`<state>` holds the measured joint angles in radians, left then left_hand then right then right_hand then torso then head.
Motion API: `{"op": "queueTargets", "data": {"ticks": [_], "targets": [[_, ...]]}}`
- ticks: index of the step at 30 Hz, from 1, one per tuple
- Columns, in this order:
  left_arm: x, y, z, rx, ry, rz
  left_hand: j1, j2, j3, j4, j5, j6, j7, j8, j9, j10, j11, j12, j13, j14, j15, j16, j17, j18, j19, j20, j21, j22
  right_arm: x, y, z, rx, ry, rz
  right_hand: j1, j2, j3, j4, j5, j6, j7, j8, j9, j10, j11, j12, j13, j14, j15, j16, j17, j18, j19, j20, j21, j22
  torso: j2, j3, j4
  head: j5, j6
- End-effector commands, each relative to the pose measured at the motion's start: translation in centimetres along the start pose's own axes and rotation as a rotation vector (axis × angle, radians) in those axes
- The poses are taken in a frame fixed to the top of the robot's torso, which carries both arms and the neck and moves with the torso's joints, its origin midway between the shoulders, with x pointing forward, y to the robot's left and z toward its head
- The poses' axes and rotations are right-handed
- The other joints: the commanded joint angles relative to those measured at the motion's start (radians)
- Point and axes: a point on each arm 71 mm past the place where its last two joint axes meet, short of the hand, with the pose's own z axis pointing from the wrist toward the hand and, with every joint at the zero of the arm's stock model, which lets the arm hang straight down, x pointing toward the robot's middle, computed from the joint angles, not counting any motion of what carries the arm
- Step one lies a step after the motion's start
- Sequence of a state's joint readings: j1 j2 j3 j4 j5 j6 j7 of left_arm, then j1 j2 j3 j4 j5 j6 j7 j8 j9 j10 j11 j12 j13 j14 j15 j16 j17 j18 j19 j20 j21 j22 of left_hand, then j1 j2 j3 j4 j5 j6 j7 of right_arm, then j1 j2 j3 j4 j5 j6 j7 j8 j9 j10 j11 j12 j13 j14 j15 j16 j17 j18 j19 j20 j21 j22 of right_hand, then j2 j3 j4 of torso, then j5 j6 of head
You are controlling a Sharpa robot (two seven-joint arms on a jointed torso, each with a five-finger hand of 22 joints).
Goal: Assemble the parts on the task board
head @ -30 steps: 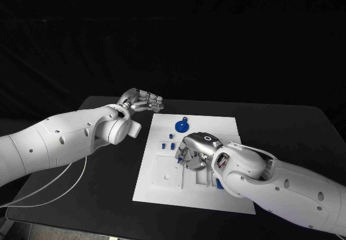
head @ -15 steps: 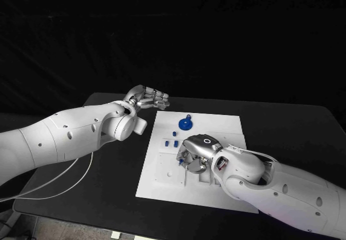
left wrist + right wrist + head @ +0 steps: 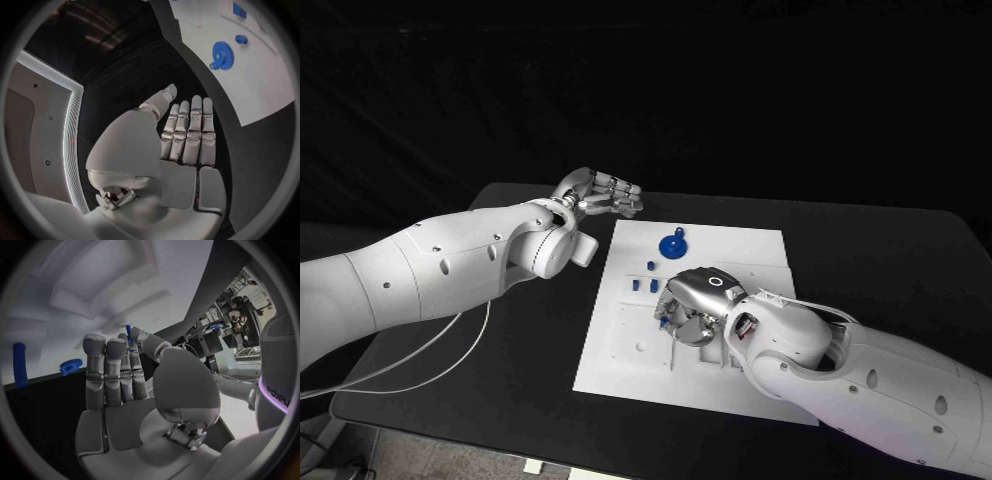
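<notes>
White flat task board [image 3: 625, 345] on black tabletop [image 3: 877, 250]. Right hand [image 3: 692, 305] over board, pinching thin blue peg [image 3: 129, 333]. Left hand [image 3: 600, 195] empty, fingers extended. Round blue gear [image 3: 674, 245] near far edge.

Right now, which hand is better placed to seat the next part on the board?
Right. The right hand is over the middle of the board, and a small blue part shows at its fingers. The left hand hangs off the board's far left corner, fingers straight and empty.
</notes>
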<state>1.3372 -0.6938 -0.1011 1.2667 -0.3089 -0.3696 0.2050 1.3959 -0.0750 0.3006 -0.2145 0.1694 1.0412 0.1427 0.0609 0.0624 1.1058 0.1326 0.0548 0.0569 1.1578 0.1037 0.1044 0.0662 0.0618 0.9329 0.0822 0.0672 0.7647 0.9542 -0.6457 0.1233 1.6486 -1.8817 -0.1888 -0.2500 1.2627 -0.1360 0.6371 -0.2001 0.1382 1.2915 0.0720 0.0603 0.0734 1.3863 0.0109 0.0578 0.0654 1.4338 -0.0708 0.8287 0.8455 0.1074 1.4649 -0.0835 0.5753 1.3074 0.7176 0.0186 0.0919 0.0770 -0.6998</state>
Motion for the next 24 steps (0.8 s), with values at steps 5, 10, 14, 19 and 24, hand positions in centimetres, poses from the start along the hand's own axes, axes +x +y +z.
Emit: {"op": "queueTargets", "data": {"ticks": [5, 10, 14, 19, 24], "targets": [[0.11, -0.16, 0.08, 0.005, 0.004, -0.008, -0.001, 0.007, -0.006, 0.002, 0.005, 0.002, 0.005, 0.002, -0.001, -0.003, 0.003, 0.004, 0.001, 0.003, 0.006, -0.006, 0.001, 0.001, -0.003, 0.006, 0.001, -0.001, 0.54, 0.21, -0.08, -0.006, 0.032, -0.018, 0.001, 0.008, 0.001, -0.005, -0.004, 0.006, -0.002, 0.004, 0.001, 0.005, 0.001, 0.003, 0.000, 0.005, -0.001, -0.006, 0.002, 0.016, 0.049, -0.008, 0.002, 0.054, 0.000, 0.0002, 0.0003, 0.003, -0.003], [0.07, -0.12, 0.10, 0.002, 0.004, -0.008, -0.001, 0.007, -0.006, 0.002, 0.005, 0.002, 0.005, 0.002, -0.001, -0.003, 0.003, 0.004, 0.001, 0.003, 0.006, -0.006, 0.001, 0.001, -0.003, 0.006, 0.001, -0.001, 0.59, 0.32, -0.11, -0.008, 0.035, -0.018, 0.001, 0.008, 0.000, -0.006, -0.004, 0.006, -0.002, 0.004, 0.001, 0.005, 0.001, 0.003, 0.001, 0.005, -0.001, -0.006, 0.002, 0.015, 0.049, -0.008, 0.002, 0.054, 0.000, 0.0000, -0.0001, 0.006, -0.004], [0.05, -0.10, 0.10, 0.000, 0.004, -0.008, 0.000, 0.006, -0.008, 0.004, 0.005, 0.001, 0.005, 0.002, -0.001, -0.004, 0.003, 0.004, 0.001, 0.001, 0.006, -0.006, 0.001, 0.001, -0.001, 0.006, 0.001, -0.011, 0.61, 0.34, -0.13, -0.008, 0.036, -0.020, 0.001, 0.008, 0.000, -0.006, -0.004, 0.006, -0.002, 0.004, 0.001, 0.005, 0.001, 0.003, 0.001, 0.005, -0.001, -0.006, 0.002, 0.015, 0.049, -0.008, 0.002, 0.054, 0.000, 0.0003, -0.0001, 0.006, -0.005], [0.04, -0.07, 0.10, -0.002, 0.005, -0.007, 0.000, 0.006, -0.008, 0.004, 0.005, 0.001, 0.005, 0.002, -0.001, -0.004, 0.003, 0.004, 0.001, 0.001, 0.006, -0.006, 0.001, 0.001, -0.001, 0.006, 0.001, -0.011, 0.66, 0.28, -0.14, -0.002, 0.039, -0.031, 0.001, 0.009, 0.000, -0.006, -0.004, 0.007, -0.002, 0.004, 0.001, 0.005, 0.001, 0.003, 0.000, 0.005, -0.001, -0.006, 0.002, 0.015, 0.049, -0.008, 0.002, 0.054, 0.000, 0.0001, -0.0003, 0.006, -0.005], [0.08, -0.07, 0.10, -0.004, 0.007, -0.008, 0.001, 0.006, -0.010, 0.005, 0.004, 0.001, 0.005, 0.002, 0.000, -0.005, 0.004, 0.004, 0.001, -0.001, 0.007, -0.007, 0.001, 0.001, 0.000, 0.007, 0.001, -0.015, 0.81, 0.19, -0.07, 0.011, 0.047, -0.050, 0.000, 0.010, 0.000, -0.006, -0.008, 0.006, -0.001, 0.004, 0.001, 0.004, 0.001, 0.003, 0.000, 0.004, -0.001, -0.007, 0.003, 0.016, 0.049, -0.008, -0.001, 0.054, 0.000, -0.0008, -0.0001, 0.007, -0.006]]}}
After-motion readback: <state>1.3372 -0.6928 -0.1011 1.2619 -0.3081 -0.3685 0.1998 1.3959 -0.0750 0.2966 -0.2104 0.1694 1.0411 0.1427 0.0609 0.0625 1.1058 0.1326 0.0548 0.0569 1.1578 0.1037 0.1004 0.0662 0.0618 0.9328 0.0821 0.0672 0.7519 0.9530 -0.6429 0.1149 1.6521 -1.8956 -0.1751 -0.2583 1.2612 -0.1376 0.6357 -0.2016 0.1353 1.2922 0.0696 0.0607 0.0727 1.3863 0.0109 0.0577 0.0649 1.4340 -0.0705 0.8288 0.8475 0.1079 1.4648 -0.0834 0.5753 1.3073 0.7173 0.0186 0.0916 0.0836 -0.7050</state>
